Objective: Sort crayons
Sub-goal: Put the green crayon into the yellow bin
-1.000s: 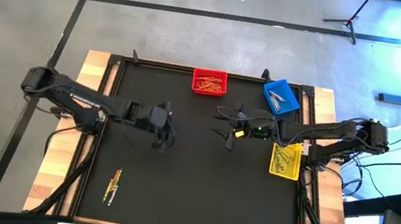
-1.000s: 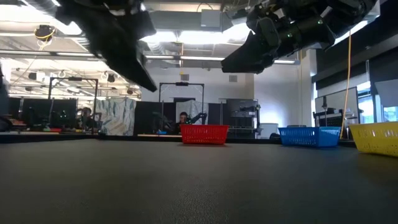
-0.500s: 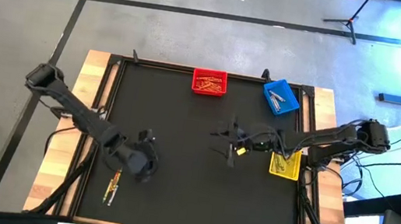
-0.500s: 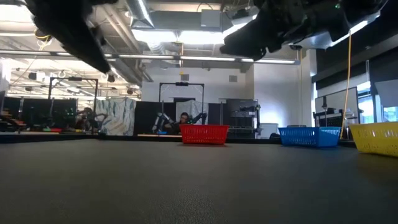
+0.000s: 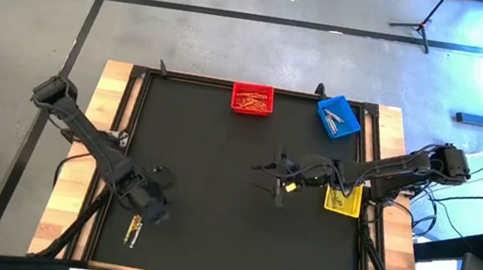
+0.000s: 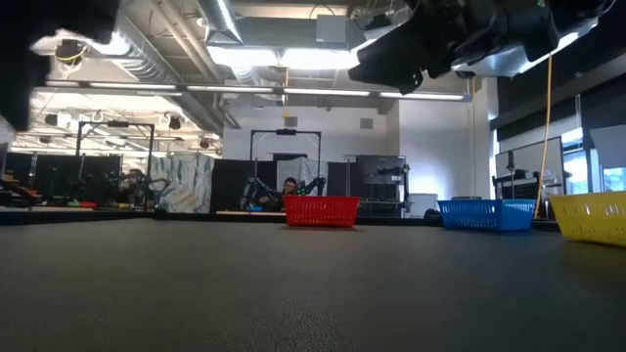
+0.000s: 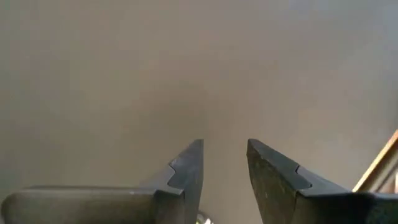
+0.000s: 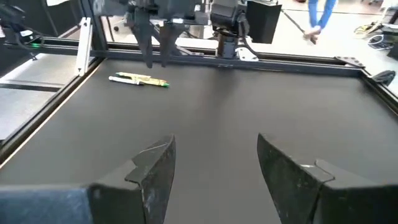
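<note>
A small bunch of loose crayons [image 5: 135,227] lies flat on the black mat near the table's left near corner. It also shows in the right wrist view [image 8: 138,79], and one crayon shows at the edge of the left wrist view [image 7: 379,165]. My left gripper [image 5: 153,208] hovers just beside them, fingers pointing down, open and empty [image 7: 225,149]. My right gripper [image 5: 279,173] hangs above the mat's middle, left of the yellow bin, open and empty [image 8: 216,146]. In the low view only the right gripper [image 6: 421,49] shows clearly.
A red bin [image 5: 252,99] with red and orange crayons stands at the far edge. A blue bin [image 5: 338,116] stands at the far right. A yellow bin [image 5: 343,197] with crayons stands at the right edge. Raised rails [image 5: 127,138] frame the mat.
My left gripper has swung from above the mat's middle toward the table's left near corner, ending beside the loose crayons. My right gripper has shifted slightly toward the near edge. The crayons have not moved.
</note>
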Available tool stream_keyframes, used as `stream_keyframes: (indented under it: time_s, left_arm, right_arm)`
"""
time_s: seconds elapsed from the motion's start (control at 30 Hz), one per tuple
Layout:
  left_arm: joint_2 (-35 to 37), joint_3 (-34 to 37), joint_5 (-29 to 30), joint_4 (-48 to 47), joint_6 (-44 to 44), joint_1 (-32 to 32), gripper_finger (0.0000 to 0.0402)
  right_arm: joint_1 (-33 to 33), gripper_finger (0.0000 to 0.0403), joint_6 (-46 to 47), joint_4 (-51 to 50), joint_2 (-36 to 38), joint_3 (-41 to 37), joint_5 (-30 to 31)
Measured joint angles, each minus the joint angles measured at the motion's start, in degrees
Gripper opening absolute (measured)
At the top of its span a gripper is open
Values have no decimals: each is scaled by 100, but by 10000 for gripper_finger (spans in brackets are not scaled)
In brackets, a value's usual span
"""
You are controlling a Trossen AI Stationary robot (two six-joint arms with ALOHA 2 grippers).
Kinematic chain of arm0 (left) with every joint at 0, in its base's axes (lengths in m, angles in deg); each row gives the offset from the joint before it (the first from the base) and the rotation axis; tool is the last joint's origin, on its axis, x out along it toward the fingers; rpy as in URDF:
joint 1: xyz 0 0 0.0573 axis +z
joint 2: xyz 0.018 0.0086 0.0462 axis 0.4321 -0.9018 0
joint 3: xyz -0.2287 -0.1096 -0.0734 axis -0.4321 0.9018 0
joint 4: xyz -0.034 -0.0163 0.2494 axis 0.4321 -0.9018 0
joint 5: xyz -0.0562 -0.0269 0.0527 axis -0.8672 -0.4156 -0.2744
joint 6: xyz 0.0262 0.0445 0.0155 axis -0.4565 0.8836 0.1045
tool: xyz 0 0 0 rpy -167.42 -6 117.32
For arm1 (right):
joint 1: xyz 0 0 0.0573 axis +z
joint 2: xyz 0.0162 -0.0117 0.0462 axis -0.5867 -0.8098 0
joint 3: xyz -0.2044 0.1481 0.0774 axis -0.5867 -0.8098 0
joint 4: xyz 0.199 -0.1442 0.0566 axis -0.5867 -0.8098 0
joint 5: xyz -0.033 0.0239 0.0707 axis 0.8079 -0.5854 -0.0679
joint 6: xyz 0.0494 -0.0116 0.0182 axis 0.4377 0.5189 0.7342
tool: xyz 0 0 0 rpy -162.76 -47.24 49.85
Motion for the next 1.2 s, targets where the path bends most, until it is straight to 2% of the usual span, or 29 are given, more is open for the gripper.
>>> stream_keyframes:
  time_s: [0.27, 0.57, 0.7, 0.83, 1.03, 1.2]
  left_arm:
    - [2, 504, -402, -7, -1251, -502, 115]
    - [0, 1251, -1767, 840, -2639, -1074, 115]
    - [-2, 1344, -1806, 1367, -3103, -1437, 115]
    - [-201, 1351, -1808, 1454, -3511, -1739, 115]
    - [-760, 1354, -1892, 2447, -3578, -1971, 115]
    - [-1099, 1331, -2047, 2541, -3641, -1978, 115]
  right_arm:
    - [0, 225, 7, -46, 0, 0, 53]
    - [0, 225, 9, -164, 0, 0, 55]
    - [0, 225, 9, -171, 0, 0, 55]
    - [0, 225, 13, -173, 0, 0, 55]
    - [0, 225, 13, -170, 0, 0, 57]
    - [0, 225, 13, -137, 0, 0, 55]
